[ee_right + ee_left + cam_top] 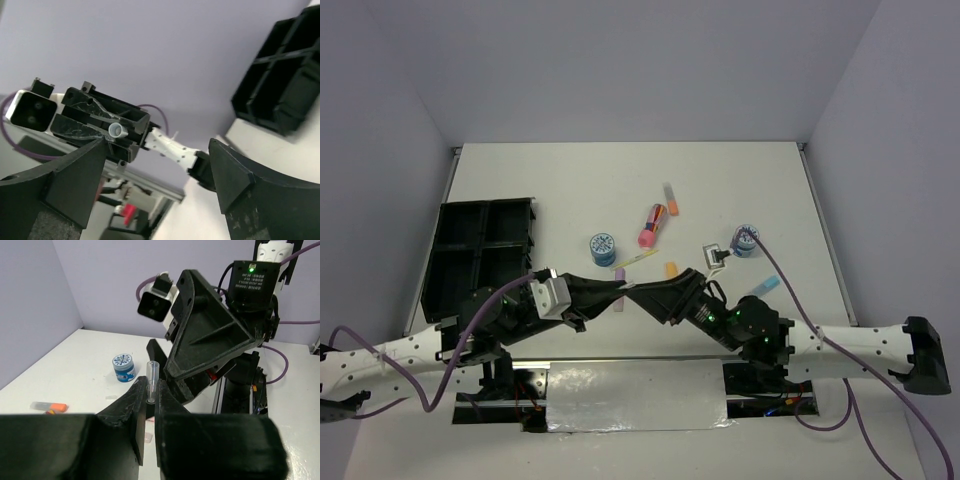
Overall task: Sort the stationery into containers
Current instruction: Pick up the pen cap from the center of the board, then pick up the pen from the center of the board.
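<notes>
Clamped upright in the left hand (151,401): a short clear-capped stick (151,376) — probably light, stiff, slick plastic. Best taken mid-barrel — right hand (157,150) spread wide.

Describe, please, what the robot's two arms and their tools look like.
The left arm and right arm have white links and black joints, each trailing a purple cable. The left tool and right tool are black with wedge-shaped fingers; green lights glow near the wrists.

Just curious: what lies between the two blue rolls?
Between the left roll and the right roll, the top view shows a pink-orange highlighter, a thin yellow pen and a short orange stick.
</notes>
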Robot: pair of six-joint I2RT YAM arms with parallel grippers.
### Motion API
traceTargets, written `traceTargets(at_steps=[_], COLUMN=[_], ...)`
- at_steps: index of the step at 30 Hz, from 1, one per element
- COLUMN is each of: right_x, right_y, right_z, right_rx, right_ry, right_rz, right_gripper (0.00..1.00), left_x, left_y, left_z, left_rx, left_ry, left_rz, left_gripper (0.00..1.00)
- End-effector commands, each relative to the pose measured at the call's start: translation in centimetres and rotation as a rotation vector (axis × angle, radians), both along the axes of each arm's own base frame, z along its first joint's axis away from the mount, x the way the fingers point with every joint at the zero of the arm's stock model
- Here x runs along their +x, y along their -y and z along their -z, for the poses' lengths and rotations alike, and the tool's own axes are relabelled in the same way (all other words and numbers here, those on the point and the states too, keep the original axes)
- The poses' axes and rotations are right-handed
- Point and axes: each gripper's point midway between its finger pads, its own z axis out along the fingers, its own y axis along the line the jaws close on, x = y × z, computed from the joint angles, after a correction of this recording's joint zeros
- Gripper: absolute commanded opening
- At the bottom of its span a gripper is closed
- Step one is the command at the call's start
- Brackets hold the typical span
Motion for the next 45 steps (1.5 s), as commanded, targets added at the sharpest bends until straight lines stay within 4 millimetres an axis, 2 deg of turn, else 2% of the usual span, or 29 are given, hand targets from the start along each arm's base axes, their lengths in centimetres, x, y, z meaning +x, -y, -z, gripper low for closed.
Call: traceTargets(at_steps=[1,3,4,5,6,8,9,10,11,12,13,14,15,16,17,18,19,20,21,24,25,26,28,29,32,33,36,41,45], right_x=[1.0,1.7,2.0,2.5,2.8,3.6,4.4,5.0,5.3,5.9,6.7,7.2,7.8,8.2,10.2,10.2,12.0,12.4,12.9,14.4,14.5,15.0,15.3,15.5,15.8,15.8,15.7,15.1,14.7], right_y=[1.6,3.3,3.7,5.3,6.0,7.5,8.8,9.7,10.3,10.9,12.1,12.6,12.3,12.7,14.2,12.5,13.7,13.6,13.4,14.3,14.2,14.0,14.2,14.3,14.9,15.0,15.4,15.8,16.1], right_z=[0.1,0.2,1.1,0.5,0.7,1.9,2.4,2.1,4.2,5.1,6.2,7.1,9.1,10.1,11.3,14.1,15.3,16.5,18.3,19.8,21.2,21.2,22.7,23.0,24.3,24.7,26.2,28.4,29.6], right_rx=[-0.084,-0.107,-0.149,-0.135,-0.167,-0.284,-0.335,-0.364,-0.476,-0.532,-0.627,-0.684,-0.801,-0.890,-0.977,-1.056,-1.089,-1.114,-1.155,-1.248,-1.301,-1.316,-1.377,-1.388,-1.415,-1.420,-1.451,-1.469,-1.472], right_ry=[0.059,0.077,0.076,0.072,0.096,0.100,0.088,0.075,0.067,0.054,0.032,-0.003,-0.033,-0.056,-0.091,-0.126,-0.173,-0.201,-0.233,-0.264,-0.281,-0.286,-0.314,-0.319,-0.349,-0.352,-0.376,-0.396,-0.417], right_rz=[0.088,0.151,0.172,0.222,0.250,0.310,0.371,0.410,0.432,0.469,0.509,0.534,0.522,0.507,0.545,0.393,0.410,0.376,0.339,0.371,0.331,0.325,0.315,0.316,0.317,0.309,0.291,0.259,0.237], right_gripper=[0.90,0.92,0.92,0.92,0.93,0.93,0.93,0.93,0.93,0.95,0.95,0.95,0.95,0.95,0.96,0.95,0.95,0.94,0.93,0.88,0.87,0.85,0.81,0.80,0.78,0.78,0.73,0.65,0.58], left_x=[0.0,0.4,1.3,1.9,2.6,4.4,4.8,5.7,6.2,6.5,7.2,7.6,7.7,7.9,8.4,8.2,8.2,8.2,8.5,8.9,10.2,10.1,11.9,12.3,14.4,15.5,17.0,16.7,15.4], left_y=[-0.6,-1.0,-1.5,-1.9,-2.4,-4.1,-4.7,-6.0,-6.7,-7.4,-8.9,-9.5,-10.6,-11.4,-12.4,-13.0,-13.0,-12.9,-12.7,-10.6,-10.1,-8.5,-7.8,-7.6,-9.1,-10.6,-13.4,-14.4,-14.8], left_z=[-2.8,-2.5,-2.4,-1.9,-1.7,-1.6,-0.5,-1.0,-0.8,1.1,0.5,1.2,1.9,2.2,2.5,2.5,2.6,2.4,3.1,5.4,7.1,8.9,10.4,11.5,11.9,11.9,11.9,11.8,10.4], left_rx=[-0.086,-0.078,-0.081,-0.063,-0.054,-0.081,-0.036,-0.064,-0.061,0.025,0.000,0.029,0.086,0.075,0.084,0.091,0.096,0.090,0.118,0.219,0.269,0.325,0.319,0.324,0.246,0.209,0.140,0.171,0.136], left_ry=[0.023,0.007,-0.022,-0.040,-0.052,-0.155,-0.187,-0.245,-0.275,-0.305,-0.346,-0.366,-0.380,-0.425,-0.442,-0.474,-0.499,-0.519,-0.540,-0.603,-0.633,-0.677,-0.722,-0.742,-0.784,-0.797,-0.818,-0.768,-0.722], left_rz=[-0.010,-0.038,-0.096,-0.136,-0.180,-0.310,-0.352,-0.435,-0.481,-0.531,-0.611,-0.664,-0.717,-0.764,-0.836,-0.846,-0.842,-0.833,-0.845,-0.794,-0.822,-0.748,-0.751,-0.748,-0.817,-0.875,-0.975,-0.992,-0.944], left_gripper=[0.00,0.00,0.00,0.00,0.00,0.00,0.00,0.00,0.00,0.00,0.00,0.00,0.00,0.00,0.00,0.00,0.00,0.00,0.00,0.00,0.00,0.00,0.00,0.00,0.00,0.00,0.00,0.00,0.00])
